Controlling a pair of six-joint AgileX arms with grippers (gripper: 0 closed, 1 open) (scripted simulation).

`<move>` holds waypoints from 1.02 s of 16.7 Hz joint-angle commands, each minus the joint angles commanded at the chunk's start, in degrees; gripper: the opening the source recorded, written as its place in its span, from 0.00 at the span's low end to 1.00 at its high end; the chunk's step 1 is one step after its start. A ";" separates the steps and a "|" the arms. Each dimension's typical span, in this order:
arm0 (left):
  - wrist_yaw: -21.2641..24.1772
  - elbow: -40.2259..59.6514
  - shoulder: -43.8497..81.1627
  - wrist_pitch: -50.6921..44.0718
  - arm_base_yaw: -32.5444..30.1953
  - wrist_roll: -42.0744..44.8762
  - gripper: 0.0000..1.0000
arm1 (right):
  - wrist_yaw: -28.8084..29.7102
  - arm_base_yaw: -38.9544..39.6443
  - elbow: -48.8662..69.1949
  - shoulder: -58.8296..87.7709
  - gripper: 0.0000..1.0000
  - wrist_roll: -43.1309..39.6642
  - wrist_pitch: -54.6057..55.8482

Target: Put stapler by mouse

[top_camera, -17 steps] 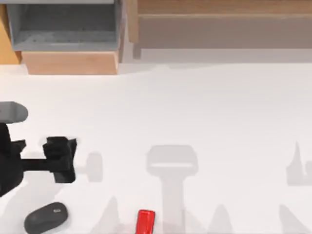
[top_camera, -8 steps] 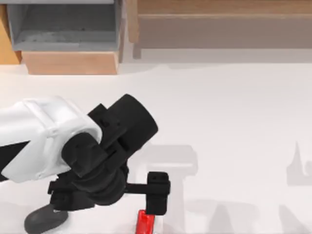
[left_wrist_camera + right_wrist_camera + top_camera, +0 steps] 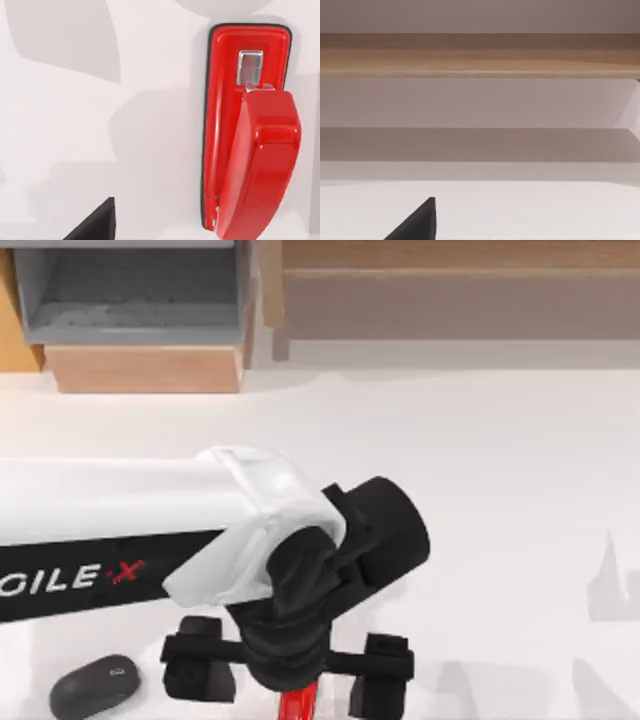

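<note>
The red stapler [image 3: 298, 706] lies at the table's front edge, a little left of centre, mostly hidden under my left arm in the top view. In the left wrist view the stapler [image 3: 250, 135] lies flat on the white table, seen from straight above. My left gripper [image 3: 292, 676] hangs over it, open, with one finger on each side of the stapler and apart from it. One dark fingertip [image 3: 97, 225] shows beside it. The dark grey mouse [image 3: 95, 687] rests at the front left. My right gripper [image 3: 420, 222] is parked, facing the back shelf.
An open grey box in a wooden frame [image 3: 130, 310] stands at the back left. A long wooden shelf [image 3: 450, 290] runs along the back right and appears as the shelf [image 3: 480, 55] in the right wrist view. White tabletop [image 3: 500, 490] spreads between.
My left arm has swung right and forward from the left edge, bringing its gripper from above the mouse area to over the stapler. Stapler and mouse have not moved.
</note>
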 joint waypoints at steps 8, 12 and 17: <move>0.01 -3.16 2.47 5.60 0.13 0.16 1.00 | 0.00 0.00 0.00 0.00 1.00 0.00 0.00; 0.01 -6.28 5.20 11.52 0.11 0.19 1.00 | 0.00 0.00 0.00 0.00 1.00 0.00 0.00; 0.02 -6.38 5.31 11.69 0.10 0.18 0.92 | 0.00 0.00 0.00 0.00 1.00 0.00 0.00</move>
